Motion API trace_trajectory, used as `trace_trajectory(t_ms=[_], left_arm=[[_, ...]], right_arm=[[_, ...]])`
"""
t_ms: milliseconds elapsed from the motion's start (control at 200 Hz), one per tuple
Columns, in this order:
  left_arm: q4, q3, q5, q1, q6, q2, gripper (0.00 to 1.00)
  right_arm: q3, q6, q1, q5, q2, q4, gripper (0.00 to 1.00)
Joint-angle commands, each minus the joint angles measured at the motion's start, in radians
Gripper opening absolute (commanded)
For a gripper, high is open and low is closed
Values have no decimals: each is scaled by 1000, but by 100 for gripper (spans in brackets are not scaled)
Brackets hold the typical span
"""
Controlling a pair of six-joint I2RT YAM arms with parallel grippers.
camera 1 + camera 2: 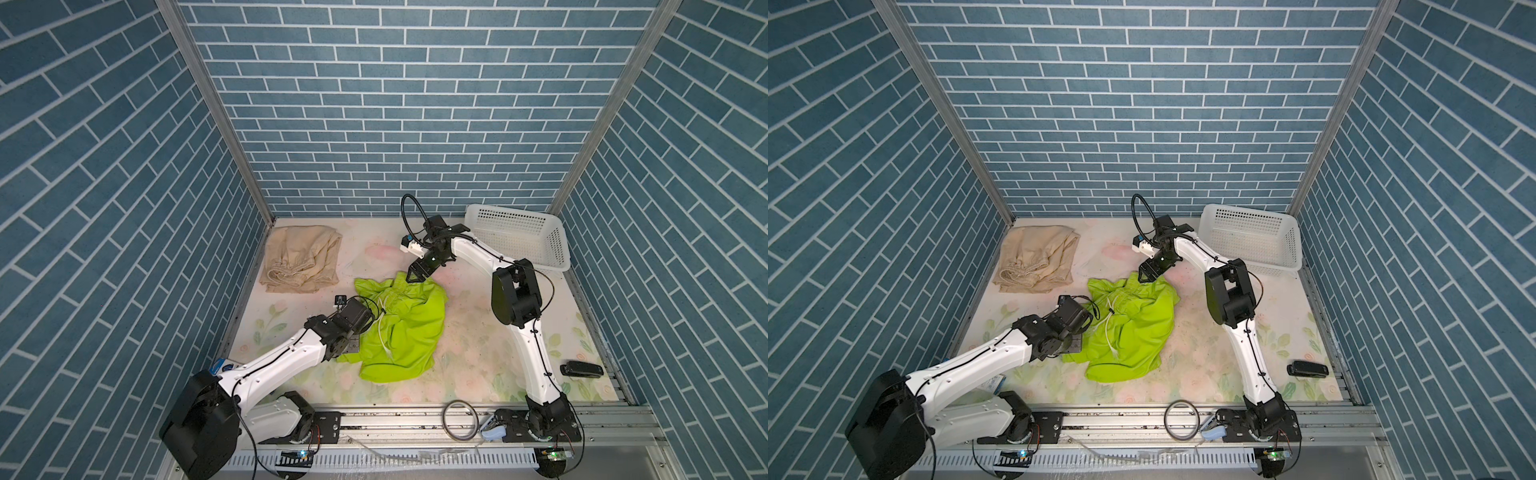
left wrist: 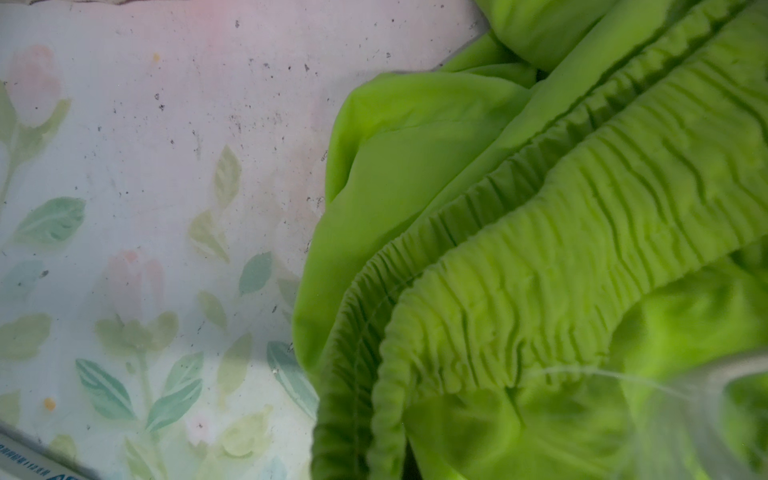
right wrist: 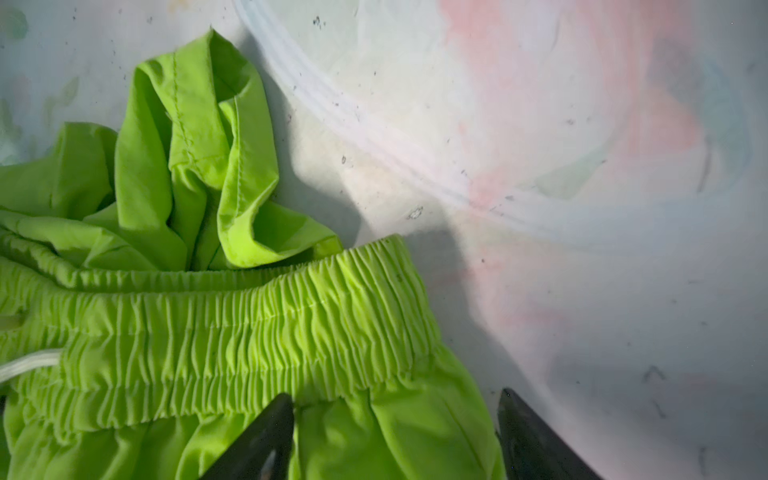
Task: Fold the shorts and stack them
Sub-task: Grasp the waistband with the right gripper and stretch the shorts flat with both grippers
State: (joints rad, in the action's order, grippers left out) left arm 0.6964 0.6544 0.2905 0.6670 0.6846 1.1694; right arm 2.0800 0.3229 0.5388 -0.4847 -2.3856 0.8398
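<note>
Open mat beside lime shorts

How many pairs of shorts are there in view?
2. Beige shorts lie in the far left corner; green shorts lie crumpled mid-table. None shows inside the basket.
</note>
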Motion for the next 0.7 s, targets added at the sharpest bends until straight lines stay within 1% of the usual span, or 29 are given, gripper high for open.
trace_trajectory(t_ms=[0, 75, 180, 305, 380, 460, 510, 595, 655, 695], left_arm=[[17, -24, 3, -9, 13, 15, 0], [13, -25, 3, -8, 11, 15, 0], [12, -21, 4, -11, 12, 10, 0], [14, -18, 5, -15, 3, 3, 0], [18, -16, 6, -17, -2, 0, 0], [30, -13, 10, -19, -1, -3, 0], [38, -12, 13, -19, 1, -8, 0], [37, -15, 15, -21, 0, -25, 0], [36, -15, 18, -24, -6, -31, 0], [41, -12, 20, -28, -8, -34, 0]], right_arm=[[9, 48, 1, -40, 56, -44, 77], [48, 58, 13, -35, 20, -13, 77], [96, 86, 38, 13, -37, 38, 76], [94, 91, 60, 63, -60, 13, 75], [105, 91, 65, 66, -80, 10, 74], [125, 91, 65, 63, -99, 33, 67], [126, 91, 66, 60, -104, 43, 61], [116, 91, 66, 58, -101, 50, 58], [108, 90, 66, 66, -103, 47, 51], [105, 87, 66, 74, -106, 50, 43]])
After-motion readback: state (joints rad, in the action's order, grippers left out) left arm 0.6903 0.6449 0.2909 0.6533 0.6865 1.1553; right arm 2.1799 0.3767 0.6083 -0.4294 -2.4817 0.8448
